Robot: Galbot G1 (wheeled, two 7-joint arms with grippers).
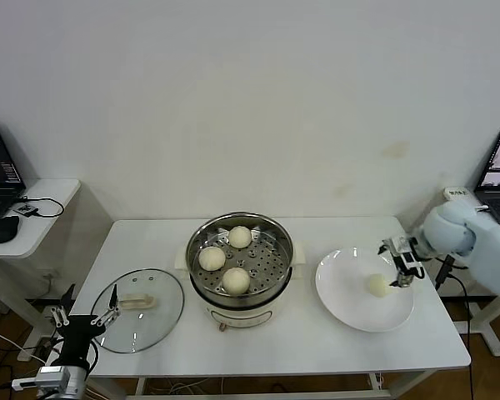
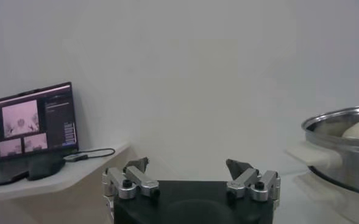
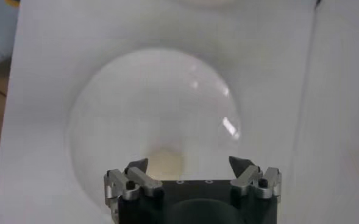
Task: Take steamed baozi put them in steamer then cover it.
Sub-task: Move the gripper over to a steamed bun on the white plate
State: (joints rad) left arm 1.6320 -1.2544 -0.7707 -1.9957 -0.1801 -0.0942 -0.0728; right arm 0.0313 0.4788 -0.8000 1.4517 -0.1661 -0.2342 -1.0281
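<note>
Spread wide, the right gripper point(image 1: 402, 268) hangs over the plate point(image 1: 350, 304), holding nothing; the last bun point(image 1: 377, 286) lies just beside its tips, half hidden behind the gripper body in the wrist view. Three buns point(image 1: 224, 258) sit in the steamer point(image 1: 271, 282) at the table's middle, its lid point(image 1: 142, 321) lying to its left. High off the table's left corner, the left gripper point(image 1: 85, 317) waits, released. Laptops are cut off at both edges.

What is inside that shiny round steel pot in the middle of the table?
Three cream-white round buns sit on the perforated steel tray inside the shiny steel steamer pot, which is uncovered. Whatever lies below the tray is hidden. A fourth bun is on the flat white plate.
</note>
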